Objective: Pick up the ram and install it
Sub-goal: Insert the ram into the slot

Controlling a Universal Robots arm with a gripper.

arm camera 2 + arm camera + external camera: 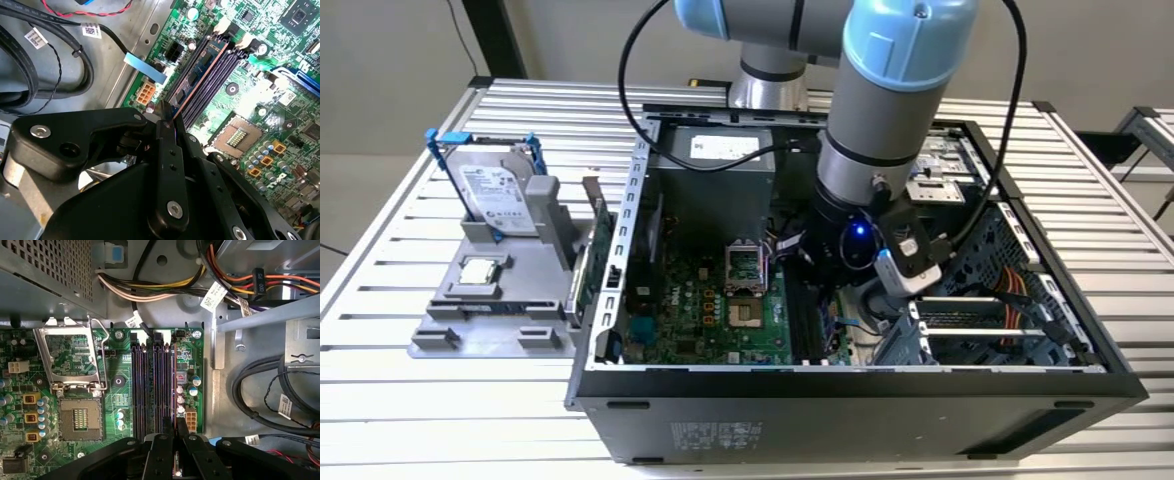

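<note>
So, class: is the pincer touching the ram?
Touching. In the second wrist view the pincer is closed on the ram, which stands edge-on in a motherboard slot.

Matt black plastic fingers [167, 135], silver screw heads. Ram [200, 75]: thin board edge-on, coppery sheen along the rim. Glossy green motherboard [120, 390] with matt black plastic slots [142, 390]. Bare grey sheet-metal case [854, 400], perforated in places. Ribbed, satin aluminium desk [400, 400]. Matt grey plastic holder [494, 320]; shiny metal hard drive [494, 195], blue plastic handles. Rubbery black cables [50, 70], paper tags.
</note>
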